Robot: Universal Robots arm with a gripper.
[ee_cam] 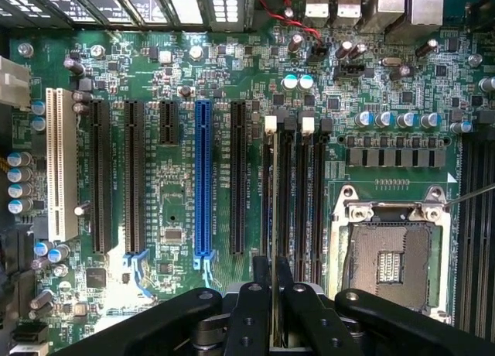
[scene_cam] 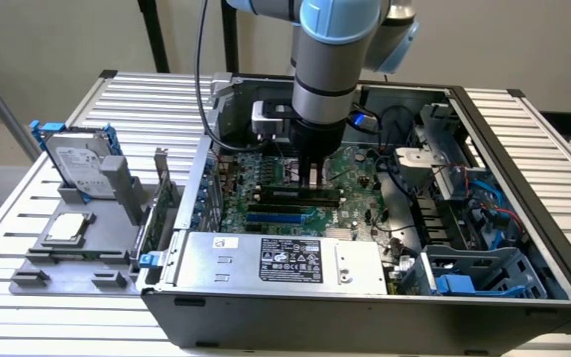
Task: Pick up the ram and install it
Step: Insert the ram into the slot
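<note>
Fingers are clamped on the ram, held on edge just above the memory slots of the motherboard, so the install step is in hand; seating it calls for lining the stick up with one slot and pressing straight down. The computer case holds the motherboard and power supply. A grey tray beside it holds a hard drive.

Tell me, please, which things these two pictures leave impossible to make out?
- Exterior view: the middle of the ram is hidden by the claw.
- Wrist view: the ram is edge-on, so its chips are unreadable; its near end is covered by the claw.
- Wrist view: the processor socket is partly cut off by the claw.
</note>
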